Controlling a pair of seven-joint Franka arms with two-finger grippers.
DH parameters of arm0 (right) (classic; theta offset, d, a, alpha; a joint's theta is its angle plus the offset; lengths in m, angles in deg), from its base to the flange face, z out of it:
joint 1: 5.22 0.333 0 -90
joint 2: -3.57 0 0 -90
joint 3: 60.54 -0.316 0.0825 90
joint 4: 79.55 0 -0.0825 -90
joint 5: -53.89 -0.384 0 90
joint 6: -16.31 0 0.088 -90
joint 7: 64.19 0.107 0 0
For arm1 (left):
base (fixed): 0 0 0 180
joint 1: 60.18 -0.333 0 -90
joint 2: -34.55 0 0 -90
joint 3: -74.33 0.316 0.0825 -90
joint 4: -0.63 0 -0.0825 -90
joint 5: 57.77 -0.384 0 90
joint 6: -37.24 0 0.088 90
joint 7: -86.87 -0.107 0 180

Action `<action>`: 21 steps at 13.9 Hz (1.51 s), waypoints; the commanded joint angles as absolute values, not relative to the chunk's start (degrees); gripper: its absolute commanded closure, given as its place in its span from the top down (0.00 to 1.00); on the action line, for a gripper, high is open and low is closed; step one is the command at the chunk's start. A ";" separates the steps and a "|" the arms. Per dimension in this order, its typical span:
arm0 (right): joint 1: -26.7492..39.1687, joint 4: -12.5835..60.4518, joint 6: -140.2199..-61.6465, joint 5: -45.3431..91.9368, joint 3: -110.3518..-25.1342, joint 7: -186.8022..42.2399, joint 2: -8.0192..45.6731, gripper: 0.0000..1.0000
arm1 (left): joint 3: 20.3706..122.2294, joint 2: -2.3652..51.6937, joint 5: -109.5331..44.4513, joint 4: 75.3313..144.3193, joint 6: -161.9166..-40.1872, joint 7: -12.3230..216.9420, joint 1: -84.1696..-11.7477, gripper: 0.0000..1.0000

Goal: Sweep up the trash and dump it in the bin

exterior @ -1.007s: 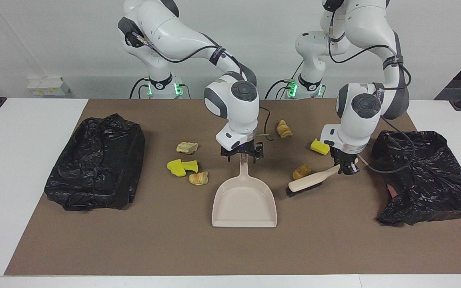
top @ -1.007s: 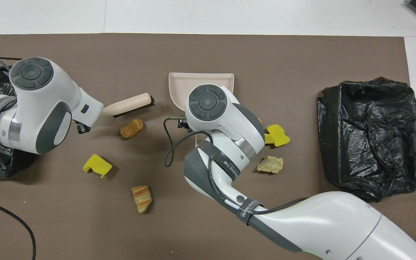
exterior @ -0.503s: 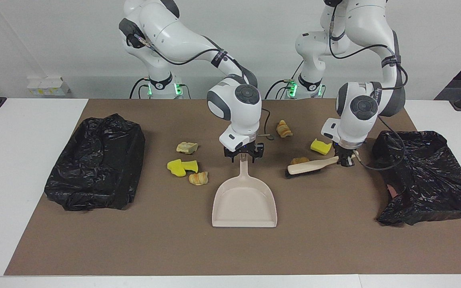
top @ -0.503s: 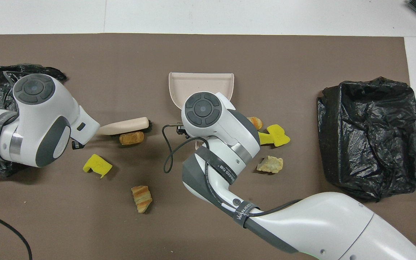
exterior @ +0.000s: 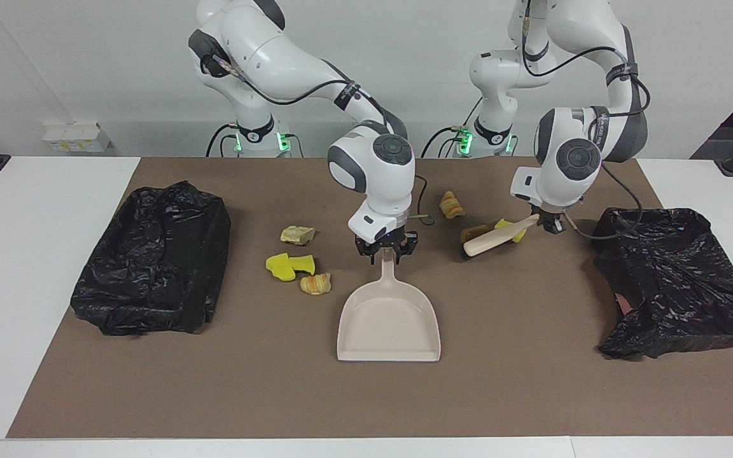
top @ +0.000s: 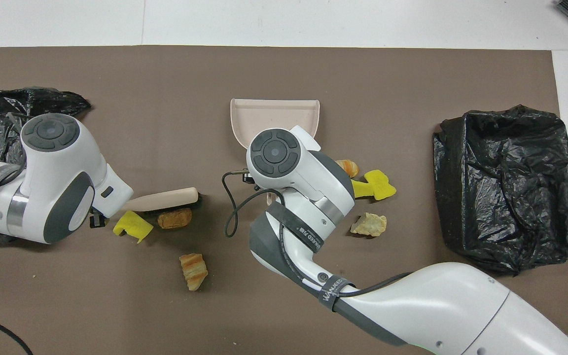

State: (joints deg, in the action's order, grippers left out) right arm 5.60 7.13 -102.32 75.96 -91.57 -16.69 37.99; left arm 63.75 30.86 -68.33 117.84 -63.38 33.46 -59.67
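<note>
The beige dustpan (exterior: 389,321) lies flat mid-mat, its handle pointing at the robots. My right gripper (exterior: 387,249) is closing on the handle's end; in the overhead view the hand covers most of the dustpan (top: 274,116). My left gripper (exterior: 551,224) is shut on the handle of the beige brush (exterior: 490,240), whose bristles press against a brown lump (exterior: 473,232) next to a yellow sponge chunk (exterior: 508,225). Nearer the robots lies a croissant piece (exterior: 451,205). Beside the dustpan, toward the right arm's end, lie yellow chunks (exterior: 289,264), a pastry (exterior: 315,284) and a tan lump (exterior: 297,235).
A black-bagged bin (exterior: 150,257) stands at the right arm's end of the brown mat. A looser black bag (exterior: 678,280) lies at the left arm's end, close to the left arm. A thin cable (top: 230,212) loops off the right wrist above the mat.
The left gripper has dragged the brush toward the robots, pushing the brown lump up beside the yellow chunk. The right gripper's fingers have closed in on the dustpan handle.
</note>
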 commanded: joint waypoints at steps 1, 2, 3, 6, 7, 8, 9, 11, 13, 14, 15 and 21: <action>4.98 7.37 -103.23 77.70 -92.36 -17.44 38.12 0.00 | 64.57 35.59 -66.64 119.28 -64.96 37.12 -60.17 0.00; 4.72 7.28 -103.22 77.79 -92.36 -17.70 38.11 0.00 | 66.05 36.73 -66.64 119.28 -66.28 37.90 -59.91 0.00; 4.46 7.28 -102.87 78.14 -92.36 -17.96 37.59 0.00 | 66.50 37.62 -66.64 119.28 -66.90 40.35 -59.91 0.00; 2.62 7.98 -101.38 75.53 -93.93 -19.53 34.96 0.00 | 66.94 39.03 -66.73 120.33 -65.42 55.96 -60.09 0.00; 0.00 7.98 -99.98 71.42 -96.81 -24.94 34.52 0.00 | 67.55 39.99 -66.73 121.81 -64.54 61.50 -60.09 0.00; -1.51 9.12 -98.23 69.29 -97.71 -29.95 31.81 0.00 | 69.04 41.39 -66.73 124.18 -64.97 65.99 -60.09 0.00; -2.48 11.65 -96.82 68.57 -97.81 -33.31 28.31 0.00 | 69.49 42.71 -66.73 126.12 -65.41 67.78 -60.17 0.00; -3.46 17.89 -94.01 67.17 -97.90 -44.36 20.84 0.00 | 72.20 44.65 -66.73 128.93 -65.67 70.50 -60.18 0.00; -3.81 24.82 -92.85 63.04 -97.72 -54.82 13.02 0.00 | 72.83 47.19 -66.73 132.79 -66.99 73.93 -60.26 0.00; -3.90 27.82 -92.76 62.07 -97.63 -60.45 9.32 0.00 | 72.83 48.77 -66.73 135.08 -67.43 78.04 -60.26 0.00; -3.81 31.24 -92.85 61.45 -97.55 -65.46 6.15 0.00 | 72.83 50.01 -66.73 137.01 -67.35 81.21 -60.18 0.00; -3.81 41.29 -95.75 54.77 -96.58 -97.10 -0.29 0.00 | 72.04 54.14 -66.47 145.81 -68.31 89.22 -57.03 0.00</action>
State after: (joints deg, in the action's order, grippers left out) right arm -2.59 37.64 -93.35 56.81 -96.86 -87.69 2.33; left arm 72.09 50.94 -67.15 141.66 -66.32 85.53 -59.50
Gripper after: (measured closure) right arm 0.692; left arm 0.740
